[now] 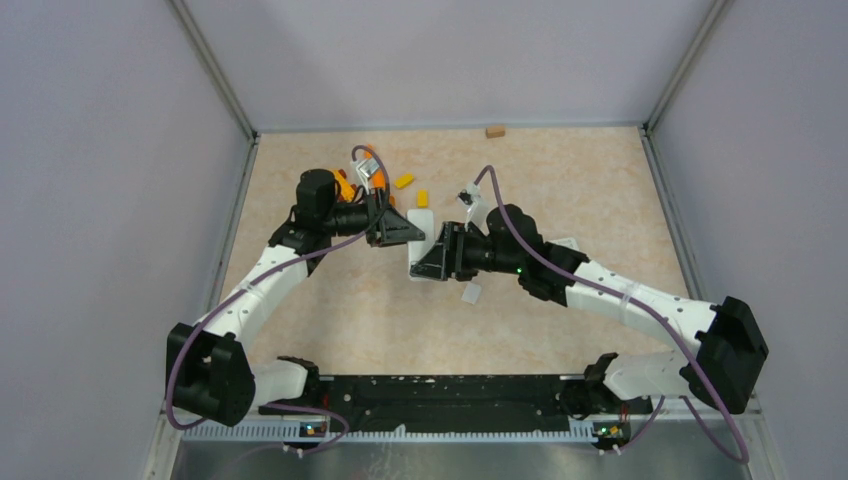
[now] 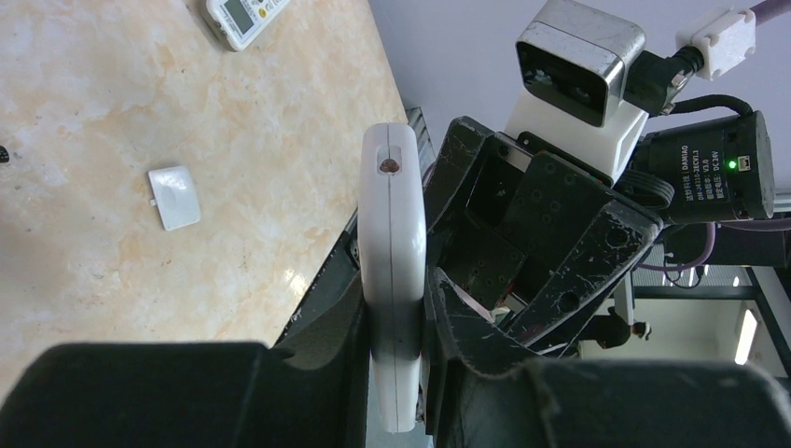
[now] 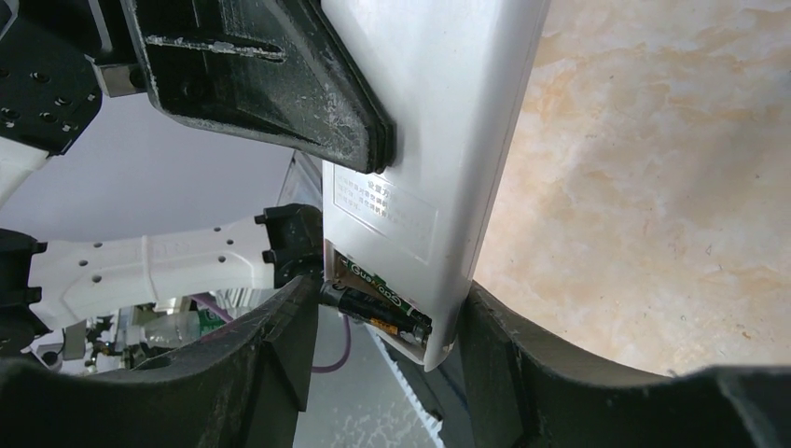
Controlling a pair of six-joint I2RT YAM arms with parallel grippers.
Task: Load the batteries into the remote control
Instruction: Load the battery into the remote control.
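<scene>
Top external view shows both arms meeting over the middle of the counter, the left tool and right tool facing each other at a white remote control held between them. Left wrist view has the remote control edge-on and off the surface, clamped between the left tool's two black fingers, so that tool is closed on it. Right wrist view looks at the remote's back. The compartment at its lower end is uncovered, and a dark battery lies inside. The right tool's fingers flank that end, one on each side; I cannot tell whether they press on it. A small white cover lies flat on the counter, apart from the arms, and a second remote lies farther off. Yellow blocks sit beyond the left tool.
</scene>
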